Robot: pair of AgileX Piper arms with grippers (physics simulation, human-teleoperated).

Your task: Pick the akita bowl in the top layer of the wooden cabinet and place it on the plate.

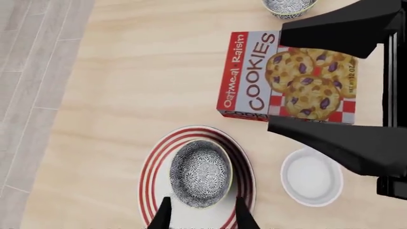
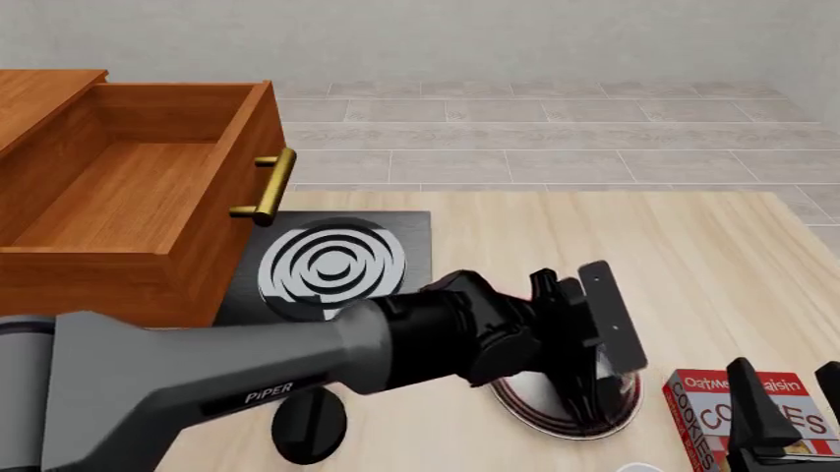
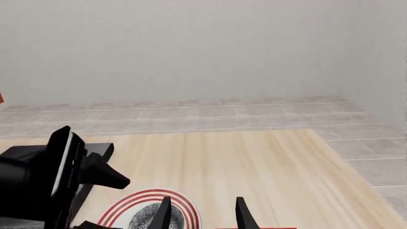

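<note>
The akita bowl (image 1: 200, 174), speckled outside and in, sits upright on the red-ringed plate (image 1: 147, 179). My left gripper (image 1: 203, 217) hangs just above it, open, with one fingertip (image 1: 164, 215) past each side of the bowl and nothing held. In the front view the left arm (image 2: 434, 339) covers the bowl, and only the plate's rim (image 2: 525, 411) shows. The wooden cabinet (image 2: 39, 93) stands at the far left with its top layer (image 2: 132, 197) pulled out and empty. My right gripper (image 3: 202, 212) is open above the cookie box, right of the plate (image 3: 127, 206).
An oatmeal raisin cookie box (image 1: 286, 76) lies right of the plate, with a plain white bowl (image 1: 311, 176) nearby and a second speckled bowl (image 1: 289, 5) beyond. The black stove (image 2: 341, 261) sits just right of the cabinet. A black knob-shaped object (image 2: 309, 428) stands near the front edge.
</note>
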